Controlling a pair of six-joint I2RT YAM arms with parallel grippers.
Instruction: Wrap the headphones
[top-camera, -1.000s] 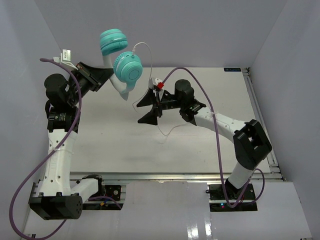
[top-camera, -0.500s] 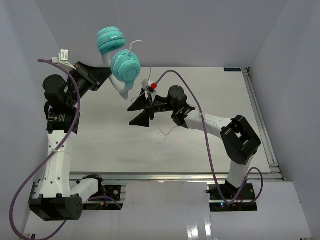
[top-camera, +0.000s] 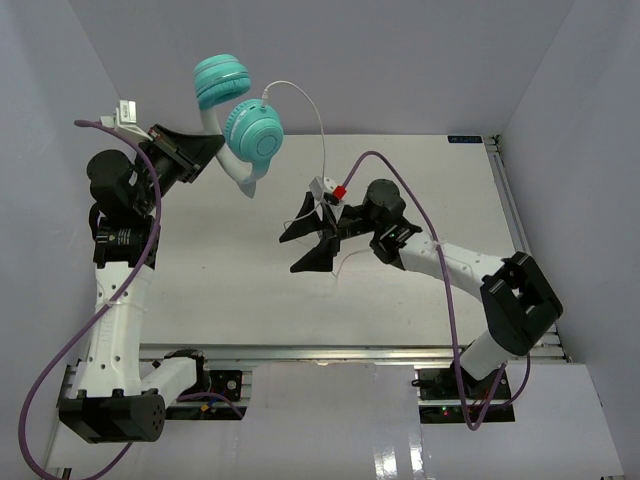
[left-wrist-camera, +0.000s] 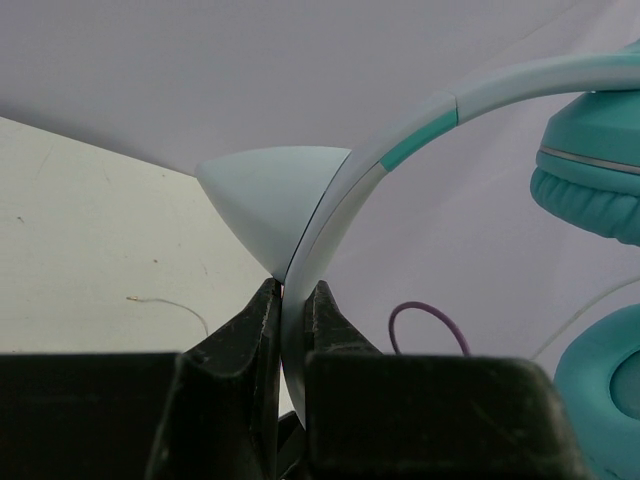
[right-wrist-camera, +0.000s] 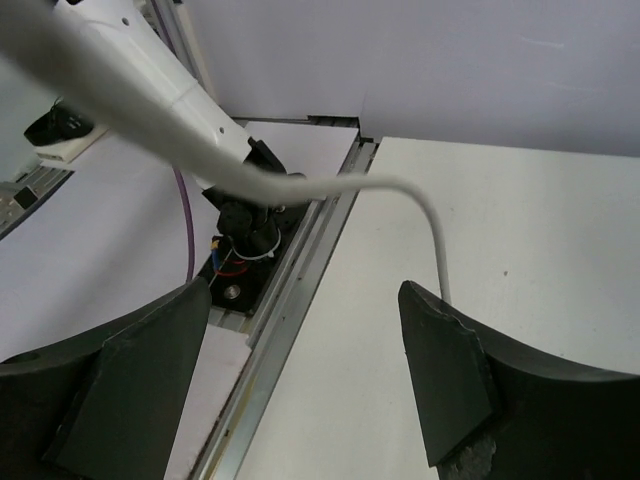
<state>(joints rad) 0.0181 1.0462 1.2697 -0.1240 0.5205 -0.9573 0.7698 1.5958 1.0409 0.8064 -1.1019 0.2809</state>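
Right arm has swung back rightward vs. a sec ago, pulling the cable (top-camera: 322, 140) into a wider arc. Top view: headphones (top-camera: 240, 115) hang above the surface (top-camera: 210, 290), held by left tool (top-camera: 215, 148). Left wrist: its jaws pinch tight on the headband (left-wrist-camera: 340, 190). Right wrist: right tool (right-wrist-camera: 300, 330) gapes wide, cable running thru, ungripped. Step looks like winding; next prob. needs closing on cable, then looping it round the band.

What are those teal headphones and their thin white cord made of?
The headphones look like moulded plastic: the headband is smooth and matte, pale with a teal section. The ear cushions seem soft, probably padded faux leather, judging by their rounded, puffy rim. The cord looks rubbery plastic; it bends in loose curves.
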